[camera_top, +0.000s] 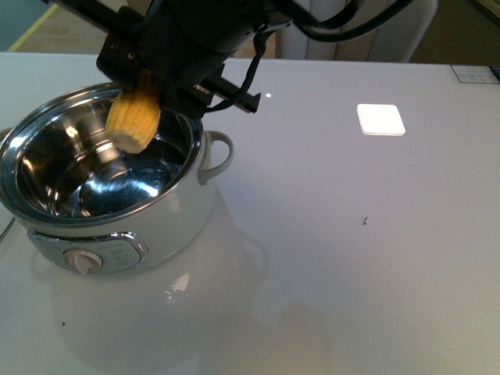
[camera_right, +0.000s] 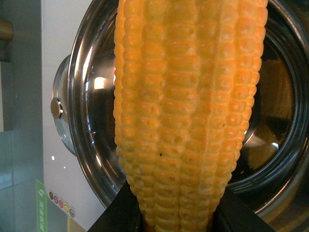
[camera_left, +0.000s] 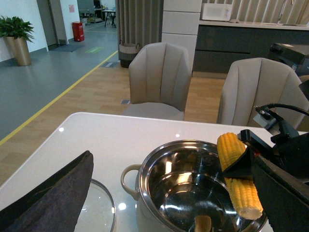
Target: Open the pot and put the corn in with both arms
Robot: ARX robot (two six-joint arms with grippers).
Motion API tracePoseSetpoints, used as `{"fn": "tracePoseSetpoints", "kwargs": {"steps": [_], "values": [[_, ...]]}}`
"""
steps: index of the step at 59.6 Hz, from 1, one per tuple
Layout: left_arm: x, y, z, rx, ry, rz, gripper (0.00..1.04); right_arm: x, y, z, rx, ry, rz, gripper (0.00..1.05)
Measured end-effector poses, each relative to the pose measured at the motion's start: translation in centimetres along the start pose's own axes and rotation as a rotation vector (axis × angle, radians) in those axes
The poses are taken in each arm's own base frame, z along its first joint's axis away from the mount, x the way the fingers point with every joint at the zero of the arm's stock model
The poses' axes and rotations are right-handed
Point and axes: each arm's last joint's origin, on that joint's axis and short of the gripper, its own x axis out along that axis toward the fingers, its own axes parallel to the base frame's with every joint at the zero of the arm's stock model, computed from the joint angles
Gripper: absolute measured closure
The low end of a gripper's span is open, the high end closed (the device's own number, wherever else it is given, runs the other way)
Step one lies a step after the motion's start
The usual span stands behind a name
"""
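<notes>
The glossy white table [camera_top: 351, 258] carries the open pot [camera_top: 181, 209], with a glass lid [camera_left: 100, 211] just beside it.

Perhaps office lounge: chairs [camera_left: 159, 77], counter [camera_left: 231, 43].

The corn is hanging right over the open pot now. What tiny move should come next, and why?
Probably lower the right gripper a little toward the bowl of the pot, then open it. The corn hangs end-down over the shiny steel bowl, the glass lid is already off beside the pot, and nothing seems to block the way; a short descent would soften the drop.
</notes>
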Motion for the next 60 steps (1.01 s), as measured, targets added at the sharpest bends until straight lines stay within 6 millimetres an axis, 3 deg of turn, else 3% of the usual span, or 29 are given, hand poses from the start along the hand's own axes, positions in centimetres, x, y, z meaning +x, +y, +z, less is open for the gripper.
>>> {"fn": "tracePoseSetpoints", "kwargs": {"steps": [18,36,45,52,60], "values": [[0.0,0.0,0.0,0.0,0.0,0.0,0.07,1.0,0.5,0.1,-0.009,0.024,-0.021,0.85],[0.0,0.0,0.0,0.0,0.0,0.0,0.07,1.2,0.4,0.0,-0.01,0.03,-0.028,0.35],[0.0,0.0,0.0,0.0,0.0,0.0,0.07,1.3,-0.6,-0.5,0.018,0.032,-0.035,0.08],[0.0,0.0,0.0,0.0,0.0,0.0,0.07,-0.9,-1.8,0.6,0.08,-0.024,-0.021,0.09],[0.0,0.0,0.0,0.0,0.0,0.0,0.07,-5.9,-3.2,3.5,0.138,-0.162,0.034,0.09]]}}
